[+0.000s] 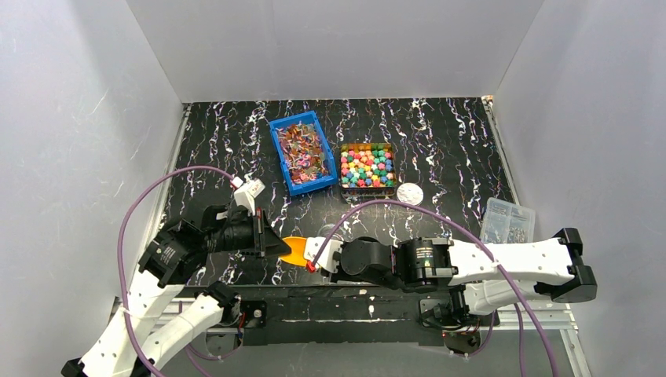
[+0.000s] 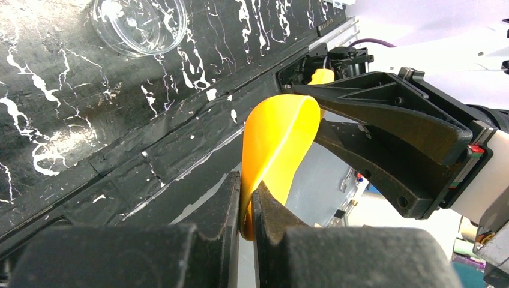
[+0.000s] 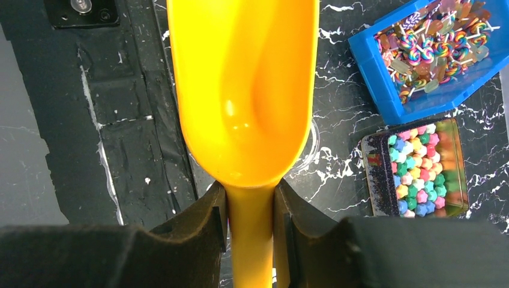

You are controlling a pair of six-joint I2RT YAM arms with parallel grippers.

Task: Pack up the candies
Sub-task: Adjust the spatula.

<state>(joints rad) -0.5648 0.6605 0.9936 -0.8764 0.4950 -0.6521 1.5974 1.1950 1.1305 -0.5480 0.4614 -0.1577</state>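
— Two grippers on one scoop (image 1: 295, 251); why?
— Left gripper (image 2: 246, 201) is pinching the bowl's thin lip, jaws pressed together, probably steadying it; right gripper (image 3: 250, 201) is loosening its hold on the handle, likely to shift its grip.
— And the candies (image 1: 367, 166)?
— Sitting in their clear tray (image 1: 367, 189) at twelve o'clock, right of the blue bin (image 1: 310, 187); well apart from the scoop.

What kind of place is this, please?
Probably a robot test cell in a lab: white panels enclose a black marbled table, and two arms bolted at its edge hold a yellow scoop.
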